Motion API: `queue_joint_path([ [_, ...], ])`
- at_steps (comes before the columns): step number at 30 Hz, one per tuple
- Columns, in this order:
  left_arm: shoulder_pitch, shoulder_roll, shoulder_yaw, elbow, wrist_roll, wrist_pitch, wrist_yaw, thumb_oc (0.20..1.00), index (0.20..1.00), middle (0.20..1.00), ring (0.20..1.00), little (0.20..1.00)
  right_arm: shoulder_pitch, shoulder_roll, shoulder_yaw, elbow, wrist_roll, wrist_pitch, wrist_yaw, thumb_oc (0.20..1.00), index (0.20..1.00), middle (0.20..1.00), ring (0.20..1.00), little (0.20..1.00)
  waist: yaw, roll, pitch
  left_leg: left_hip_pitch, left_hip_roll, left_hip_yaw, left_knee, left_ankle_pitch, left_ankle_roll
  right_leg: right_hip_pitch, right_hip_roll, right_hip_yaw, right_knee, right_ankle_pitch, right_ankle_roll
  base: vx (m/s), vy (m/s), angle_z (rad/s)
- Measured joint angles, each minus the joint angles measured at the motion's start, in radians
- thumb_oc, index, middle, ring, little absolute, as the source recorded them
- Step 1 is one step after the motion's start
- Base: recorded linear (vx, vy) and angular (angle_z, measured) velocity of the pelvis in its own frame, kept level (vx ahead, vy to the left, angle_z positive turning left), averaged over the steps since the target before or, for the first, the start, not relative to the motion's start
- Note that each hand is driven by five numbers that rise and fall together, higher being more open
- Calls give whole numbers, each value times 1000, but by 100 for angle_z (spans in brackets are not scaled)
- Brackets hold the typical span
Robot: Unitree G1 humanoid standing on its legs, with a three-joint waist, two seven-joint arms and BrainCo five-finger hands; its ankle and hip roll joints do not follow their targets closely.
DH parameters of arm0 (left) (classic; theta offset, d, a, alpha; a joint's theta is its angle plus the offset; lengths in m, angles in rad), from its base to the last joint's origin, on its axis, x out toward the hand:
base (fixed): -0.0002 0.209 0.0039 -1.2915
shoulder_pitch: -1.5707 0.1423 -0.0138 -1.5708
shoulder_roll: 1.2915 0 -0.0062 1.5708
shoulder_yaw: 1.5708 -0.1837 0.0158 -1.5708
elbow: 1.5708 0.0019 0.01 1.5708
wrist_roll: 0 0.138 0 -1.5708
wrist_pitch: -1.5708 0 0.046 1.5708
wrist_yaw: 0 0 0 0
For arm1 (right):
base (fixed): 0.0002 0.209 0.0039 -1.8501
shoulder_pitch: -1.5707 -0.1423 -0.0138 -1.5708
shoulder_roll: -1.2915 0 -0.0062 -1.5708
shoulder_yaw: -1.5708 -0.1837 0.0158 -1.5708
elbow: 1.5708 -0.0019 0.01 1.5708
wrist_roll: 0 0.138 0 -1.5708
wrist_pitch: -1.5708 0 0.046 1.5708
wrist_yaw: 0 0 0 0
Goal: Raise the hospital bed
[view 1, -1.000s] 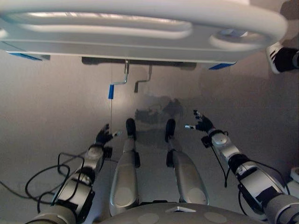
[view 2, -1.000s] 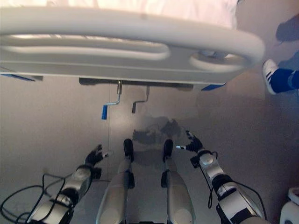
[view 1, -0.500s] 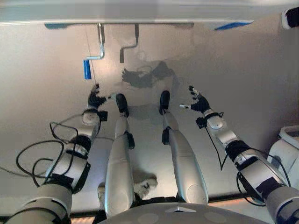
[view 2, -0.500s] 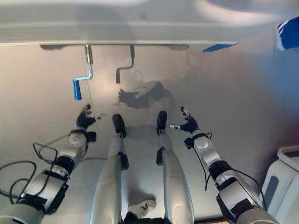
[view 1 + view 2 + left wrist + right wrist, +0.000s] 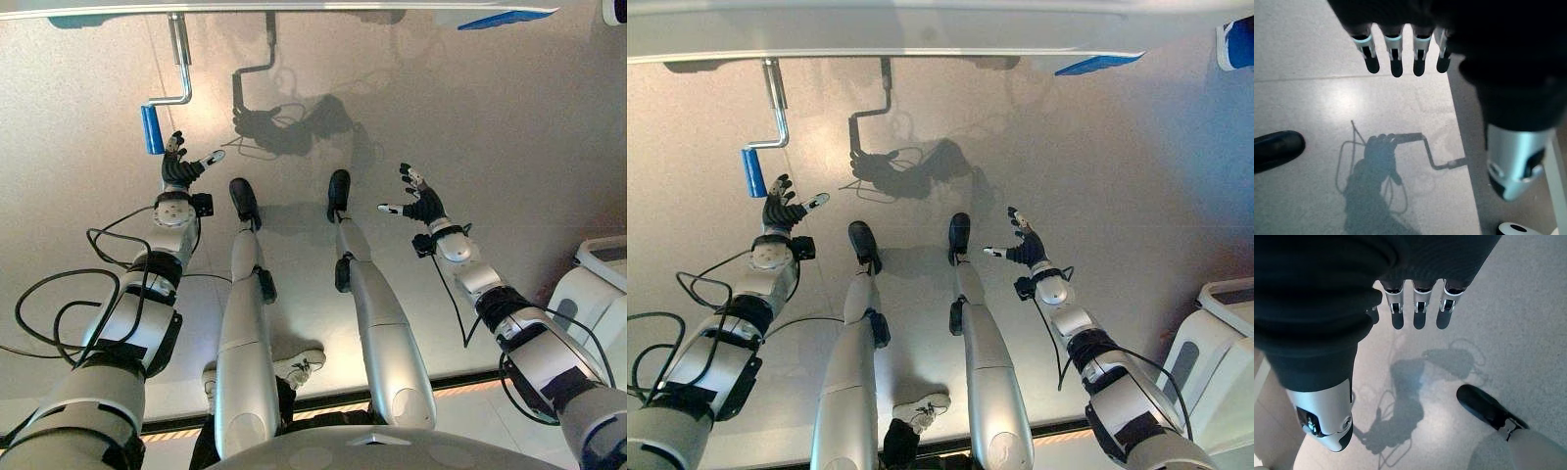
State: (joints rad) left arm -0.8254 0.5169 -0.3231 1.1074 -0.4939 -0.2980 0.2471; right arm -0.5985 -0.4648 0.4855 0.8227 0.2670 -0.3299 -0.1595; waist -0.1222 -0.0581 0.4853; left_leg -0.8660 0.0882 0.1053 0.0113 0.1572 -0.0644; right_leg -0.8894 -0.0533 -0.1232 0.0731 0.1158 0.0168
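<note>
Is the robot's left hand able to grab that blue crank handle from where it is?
Probably yes. The left hand is open, just below the blue crank handle, with bare floor between them and nothing in the way. It isn't touching it yet.

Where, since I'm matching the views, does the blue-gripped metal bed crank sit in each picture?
Left eye view: the blue-gripped metal crank is upper left, just beyond the left hand.
Right eye view: upper left again, slightly lower.
Wrist views: speckled grey floor.
Shared landmark: the crank's shadow on the floor to its right.
</note>
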Motion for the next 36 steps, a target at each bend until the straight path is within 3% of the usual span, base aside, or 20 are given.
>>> queue_joint_path([
  [15,0,21,6,14,-13,1,-1,1000,1000,1000,1000,1000,4,-26,-8,-36,2,-12,21,1000,1000,1000,1000,1000,1,0,0,-18,0,-3,0,3,0,-16,0,-2,0,1,-1,0,0,0],
  [28,57,77,112,74,-51,5,-31,1000,1000,1000,1000,1000,11,-27,-28,-44,3,-19,22,1000,1000,1000,1000,1000,2,0,0,-19,1,-2,0,3,0,-17,0,-2,0,1,-1,0,0,0],
  [36,68,91,111,75,-74,8,-45,1000,1000,1000,1000,1000,16,-41,-45,-63,4,-19,29,1000,1000,1000,1000,1000,4,0,0,-19,1,-3,0,4,-1,-17,0,-2,0,1,-1,0,0,0],
])
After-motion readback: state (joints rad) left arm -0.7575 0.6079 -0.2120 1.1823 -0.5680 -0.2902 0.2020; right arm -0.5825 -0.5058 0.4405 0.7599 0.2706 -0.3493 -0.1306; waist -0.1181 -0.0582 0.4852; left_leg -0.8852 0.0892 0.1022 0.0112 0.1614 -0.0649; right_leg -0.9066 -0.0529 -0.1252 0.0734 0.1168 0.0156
